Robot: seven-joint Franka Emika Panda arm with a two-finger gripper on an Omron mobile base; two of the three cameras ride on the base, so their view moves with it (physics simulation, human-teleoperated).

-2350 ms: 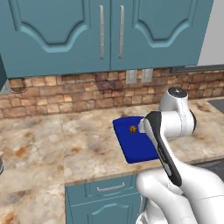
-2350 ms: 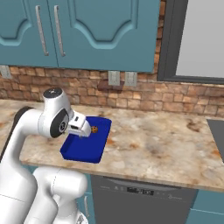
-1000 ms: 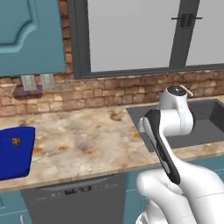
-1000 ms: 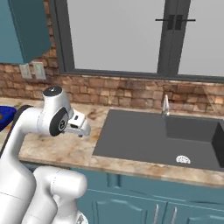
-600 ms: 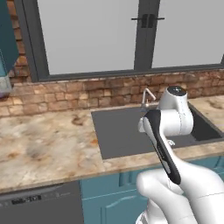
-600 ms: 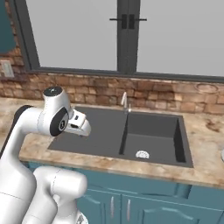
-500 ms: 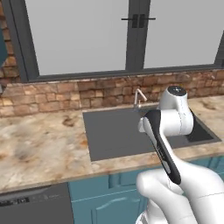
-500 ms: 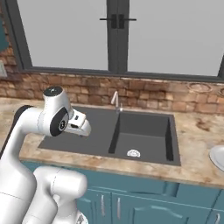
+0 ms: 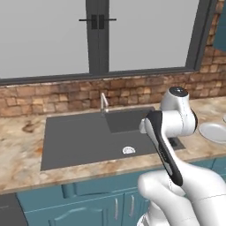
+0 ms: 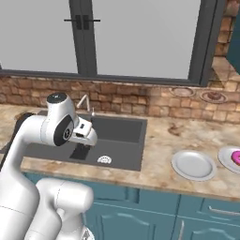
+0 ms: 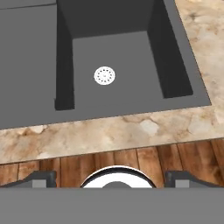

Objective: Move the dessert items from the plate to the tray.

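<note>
A pink-iced doughnut (image 10: 236, 158) lies on a pale round plate (image 10: 225, 158) at the far right edge of the counter. My gripper (image 10: 87, 134) hangs by the right part of the sink, well to the left of that plate. In the hand view my gripper (image 11: 111, 179) is open, its two dark fingertips (image 11: 42, 178) spread wide with nothing between them. It looks down on the counter's front edge and the sink basin. The tray is out of view.
A dark sink (image 9: 88, 134) with a faucet (image 10: 86, 103) is set into the marble counter; its drain (image 11: 104, 75) is in the right basin. A second, bare plate (image 10: 193, 165) lies between sink and doughnut plate. A brick wall and window run behind.
The base has driven right along the counter: the blue tray slid out of view to the left, and the sink, then the plates, came into view. The arm's pose is unchanged.
</note>
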